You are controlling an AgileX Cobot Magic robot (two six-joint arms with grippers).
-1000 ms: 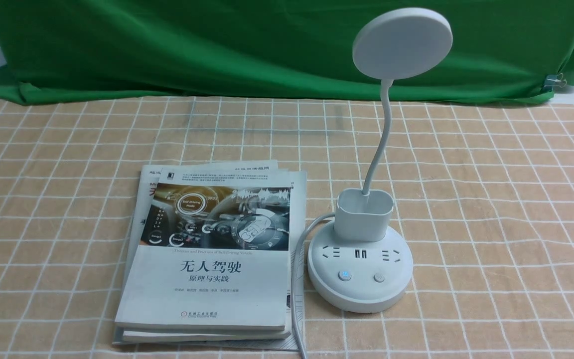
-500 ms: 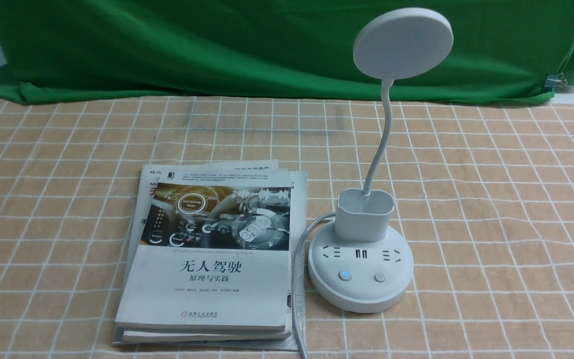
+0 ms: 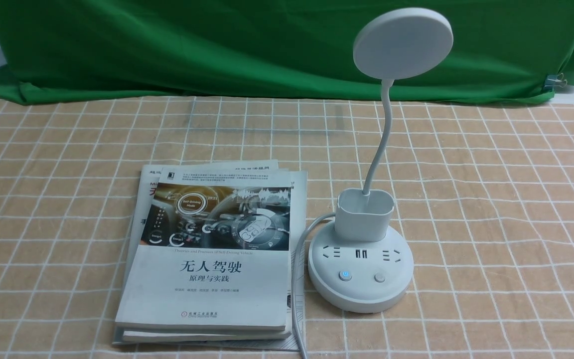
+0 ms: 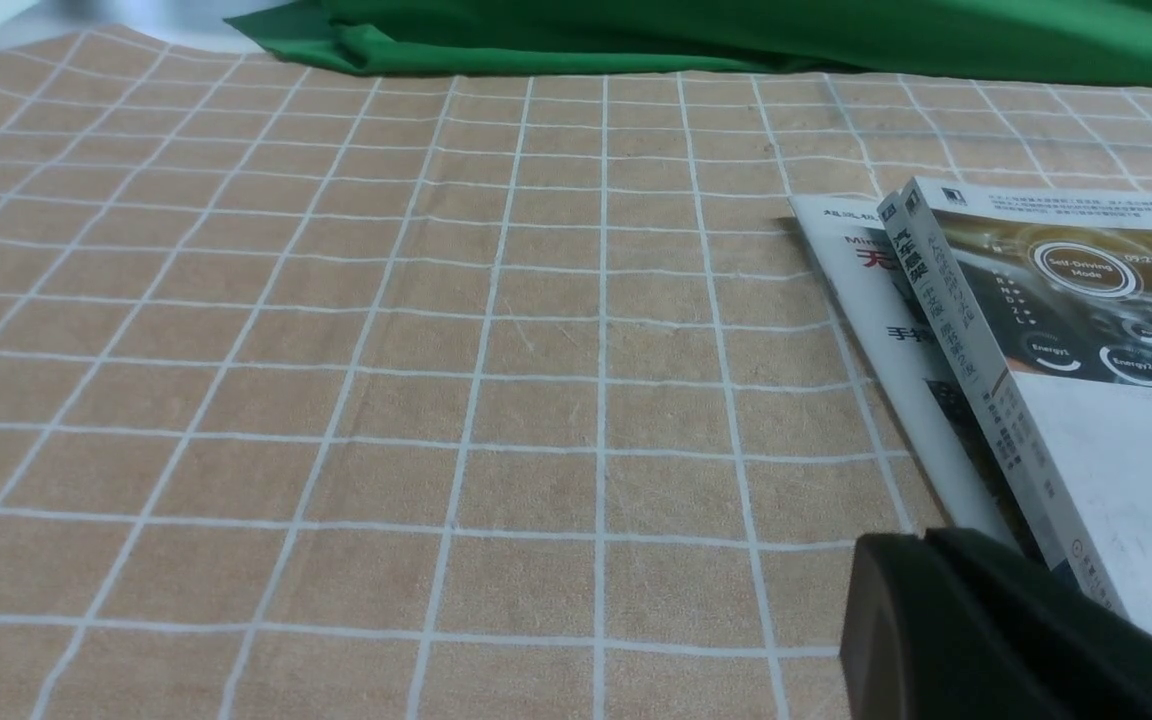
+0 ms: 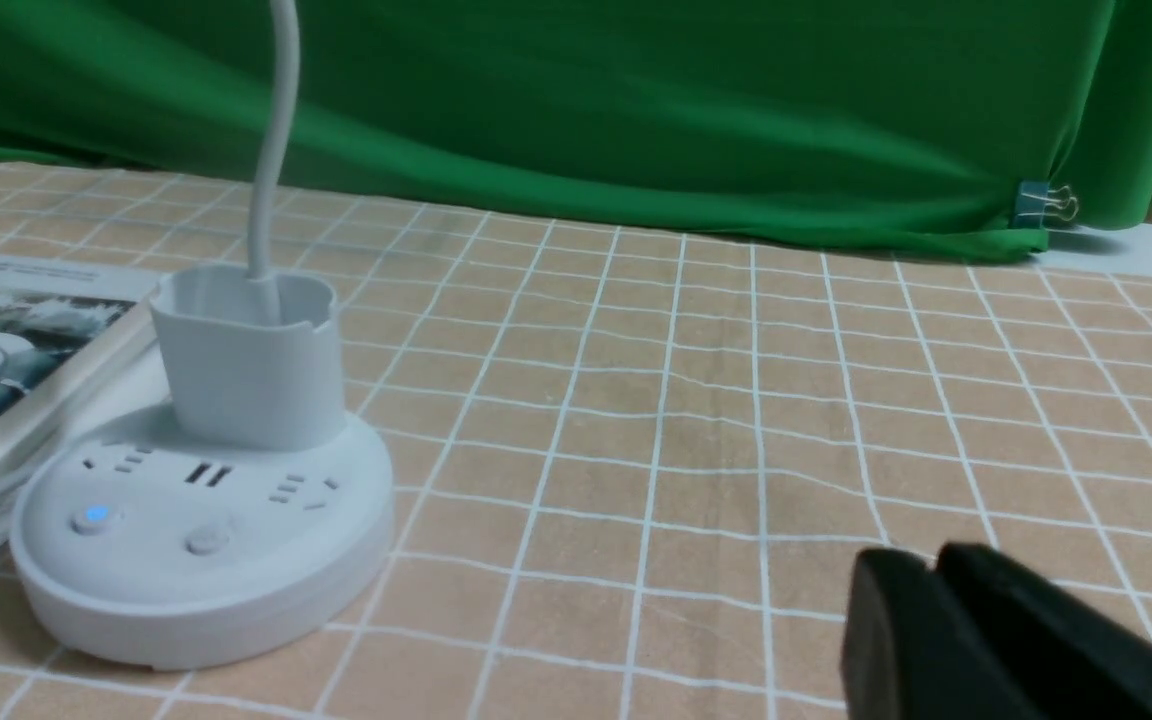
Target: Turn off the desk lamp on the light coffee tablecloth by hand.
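The white desk lamp (image 3: pixel 360 279) stands on the light coffee tablecloth (image 3: pixel 491 199), right of centre, its disc head (image 3: pixel 402 43) raised on a thin gooseneck. On its round base the left button (image 3: pixel 345 275) glows blue and the right button (image 3: pixel 379 277) is unlit. In the right wrist view the lamp base (image 5: pixel 196 530) lies well off to one side of my right gripper (image 5: pixel 936 560), whose black fingers meet with only a sliver between the tips, holding nothing. My left gripper (image 4: pixel 926 540) is shut and empty, beside the edge of the books. Neither hand shows clearly in the front view.
A stack of books (image 3: pixel 212 254) lies just left of the lamp, with the lamp's white cable (image 3: pixel 297 279) running between them. A plain green cloth (image 3: pixel 217 45) hangs along the back, held by a clip (image 3: pixel 556 80) at the far right.
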